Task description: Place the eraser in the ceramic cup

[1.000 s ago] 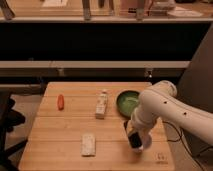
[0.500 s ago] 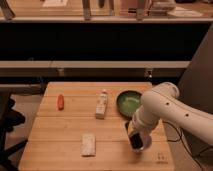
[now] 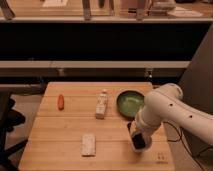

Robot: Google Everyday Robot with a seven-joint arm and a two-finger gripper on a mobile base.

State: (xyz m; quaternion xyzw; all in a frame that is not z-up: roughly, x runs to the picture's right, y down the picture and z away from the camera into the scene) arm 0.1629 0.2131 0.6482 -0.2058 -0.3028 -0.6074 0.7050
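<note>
Green bowl [image 3: 130, 103], pale beige block [image 3: 88, 144], seemingly black pincer [image 3: 138, 142].

A light wooden slat table [image 3: 60, 145] is standing on a grey floor [image 3: 27, 100], with a dark chair [image 3: 7, 125] sitting at its left edge and a grey panel [image 3: 197, 65] rising at the right. Behind, a pale rail [image 3: 100, 64] is running across a long dark recess, and warm light is falling on a wooden counter [image 3: 50, 11] above. The gripper [image 3: 138, 142] is hanging low over the table's front right part.
</note>
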